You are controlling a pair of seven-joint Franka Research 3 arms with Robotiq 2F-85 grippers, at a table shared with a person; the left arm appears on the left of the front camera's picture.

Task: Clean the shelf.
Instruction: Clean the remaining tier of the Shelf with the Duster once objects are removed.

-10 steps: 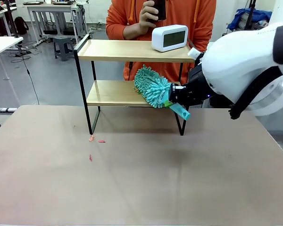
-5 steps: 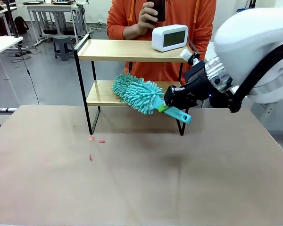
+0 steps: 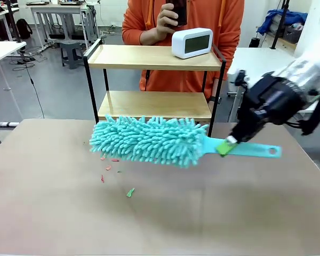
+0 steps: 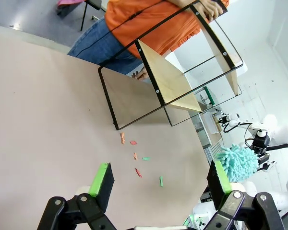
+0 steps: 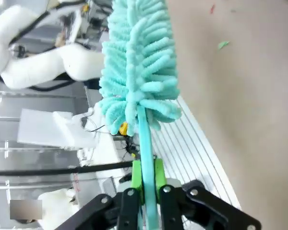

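Atop the shelf (image 3: 138,57), the white clock's (image 3: 192,42) display is illegible.

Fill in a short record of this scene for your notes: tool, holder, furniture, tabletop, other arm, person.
Tool: teal fluffy duster, roughly level, in front of the shelf's lower tier, over the table
Holder: right gripper, shut on the duster's handle
Furniture: shelf with two wood boards; white clock on the top board
Tabletop: small pink and green scraps near the shelf's front left leg
Other arm: left gripper, open, holding nothing
Person: person in orange behind the shelf
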